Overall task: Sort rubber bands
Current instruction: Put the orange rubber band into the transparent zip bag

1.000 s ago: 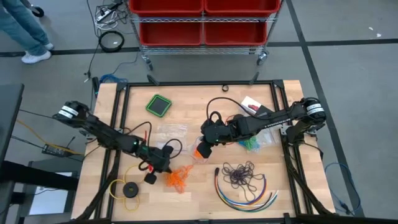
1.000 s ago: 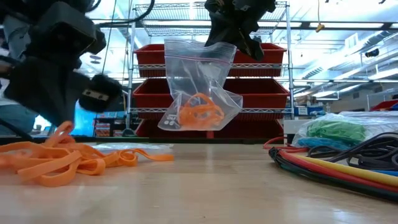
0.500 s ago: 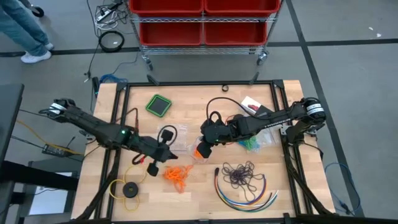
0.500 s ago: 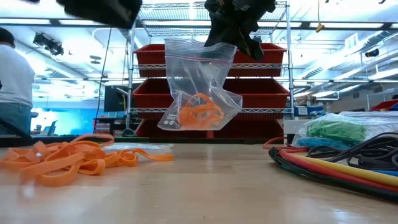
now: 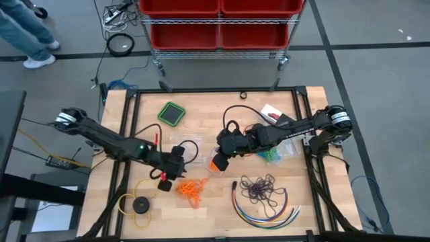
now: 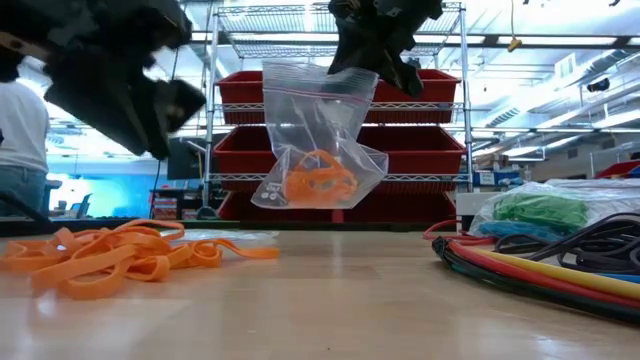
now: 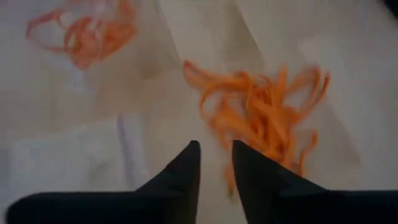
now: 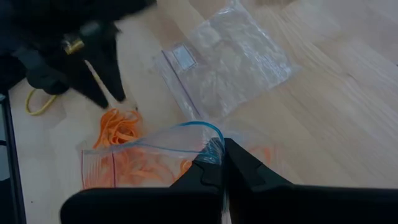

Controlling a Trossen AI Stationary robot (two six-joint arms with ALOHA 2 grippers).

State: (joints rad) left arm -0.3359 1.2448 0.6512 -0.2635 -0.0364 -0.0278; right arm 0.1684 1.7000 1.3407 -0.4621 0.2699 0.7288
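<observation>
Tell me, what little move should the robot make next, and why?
Probably lower the left gripper onto the loose orange rubber bands and close on a few. Its fingers are slightly apart and empty just above that pile, while the right gripper holds a clear bag, already containing orange bands, up off the table.

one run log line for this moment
right tool: shut on bag, lifted | left tool: empty, above loose orange bands

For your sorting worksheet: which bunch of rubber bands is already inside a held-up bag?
The orange bunch in the clear zip bag gripped by the right hand; the other orange bunch lies loose on the table.
</observation>
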